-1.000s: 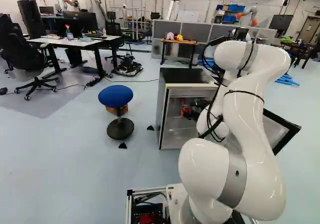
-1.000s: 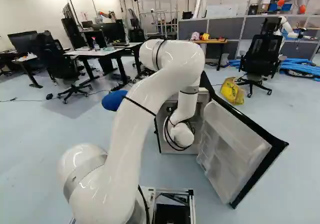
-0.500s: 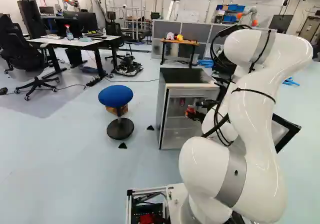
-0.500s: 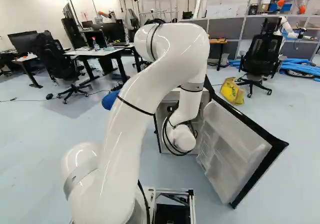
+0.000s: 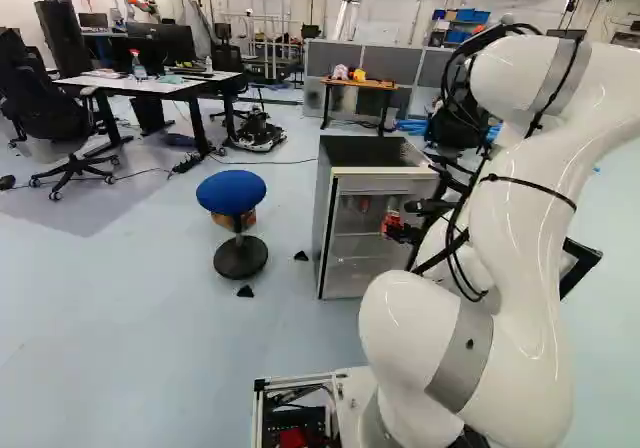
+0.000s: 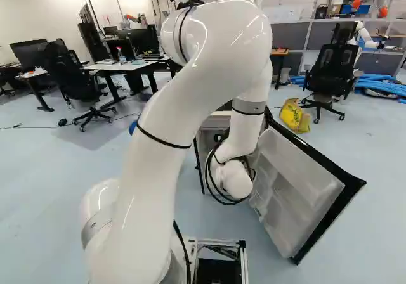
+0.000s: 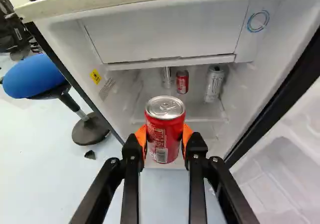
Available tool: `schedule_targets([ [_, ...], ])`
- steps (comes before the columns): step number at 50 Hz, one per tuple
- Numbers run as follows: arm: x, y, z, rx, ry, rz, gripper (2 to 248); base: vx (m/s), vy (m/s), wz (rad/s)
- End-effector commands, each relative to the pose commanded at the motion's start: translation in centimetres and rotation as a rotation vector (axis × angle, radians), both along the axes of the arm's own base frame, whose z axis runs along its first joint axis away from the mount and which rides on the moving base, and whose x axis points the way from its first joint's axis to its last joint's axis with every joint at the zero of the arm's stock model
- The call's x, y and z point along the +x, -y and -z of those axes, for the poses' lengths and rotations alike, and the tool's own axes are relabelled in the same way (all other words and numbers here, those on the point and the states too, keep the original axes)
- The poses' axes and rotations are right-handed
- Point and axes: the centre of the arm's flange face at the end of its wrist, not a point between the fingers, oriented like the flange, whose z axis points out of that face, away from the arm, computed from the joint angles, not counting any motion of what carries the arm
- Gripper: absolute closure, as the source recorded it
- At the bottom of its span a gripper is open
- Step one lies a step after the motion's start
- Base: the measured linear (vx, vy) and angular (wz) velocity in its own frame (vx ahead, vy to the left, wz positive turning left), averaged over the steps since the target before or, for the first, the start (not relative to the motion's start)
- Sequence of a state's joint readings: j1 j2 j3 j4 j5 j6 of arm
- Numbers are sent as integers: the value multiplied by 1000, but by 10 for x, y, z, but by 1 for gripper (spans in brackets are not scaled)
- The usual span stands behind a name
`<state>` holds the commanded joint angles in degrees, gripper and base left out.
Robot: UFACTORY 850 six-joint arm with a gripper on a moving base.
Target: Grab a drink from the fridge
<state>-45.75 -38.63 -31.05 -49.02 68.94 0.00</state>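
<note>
Floor [image 6: 374, 138], yellow bag [image 6: 294, 116] in right base view only, red can [image 7: 164, 134] gripped

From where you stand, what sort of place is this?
Probably a robotics lab or workshop: another robot stands at the far right of the right base view, desks with monitors line the left, and grey partitions stand behind the open fridge.
</note>
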Motion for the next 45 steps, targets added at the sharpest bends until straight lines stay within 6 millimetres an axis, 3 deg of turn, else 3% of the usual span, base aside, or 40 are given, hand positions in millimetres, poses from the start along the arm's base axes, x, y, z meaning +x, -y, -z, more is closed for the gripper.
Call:
schedule_targets([
  [14, -17, 13, 0, 6, -4, 28, 158, 0, 0, 0],
  [29, -19, 29, 0, -2, 10, 23, 158, 0, 0, 0],
  [45, -20, 26, -17, -25, 35, -28, 158, 0, 0, 0],
])
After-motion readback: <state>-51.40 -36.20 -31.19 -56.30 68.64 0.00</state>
